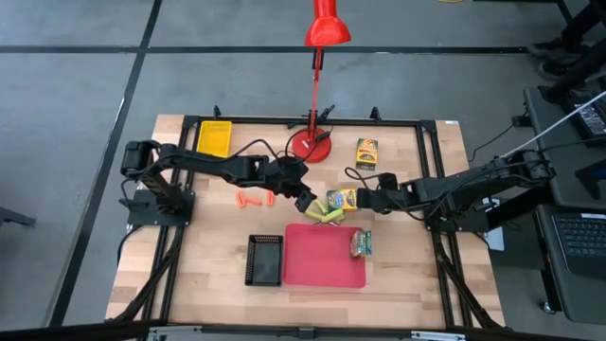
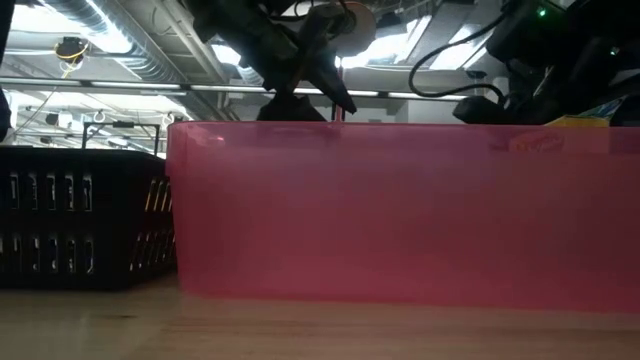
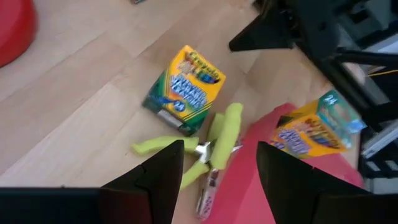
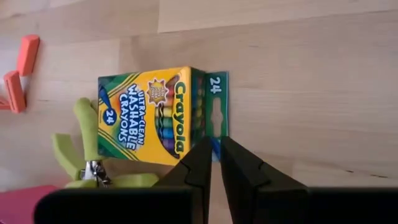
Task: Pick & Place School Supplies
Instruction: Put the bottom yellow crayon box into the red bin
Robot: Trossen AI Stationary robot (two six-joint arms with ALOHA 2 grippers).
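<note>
On the bench (image 1: 218, 284), both arms meet beside the red tray (image 1: 322, 270).
Left fingers (image 3: 161, 180) stand wide apart above the scissors (image 3: 214, 146), holding nothing; right fingers (image 4: 205, 168) are nearly closed, empty, just to the right of a crayon box (image 4: 146, 115). Another box (image 1: 362, 243) lies in the tray.

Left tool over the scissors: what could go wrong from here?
1. The scissors lie partly against the red tray's edge, so the open left tool may close on the rim or lift them crooked.
2. A crayon box sits right beside the scissors; a descending finger could nudge it.
3. The right tool, shut, waits at that same box; the arms are crowded and could collide.
</note>
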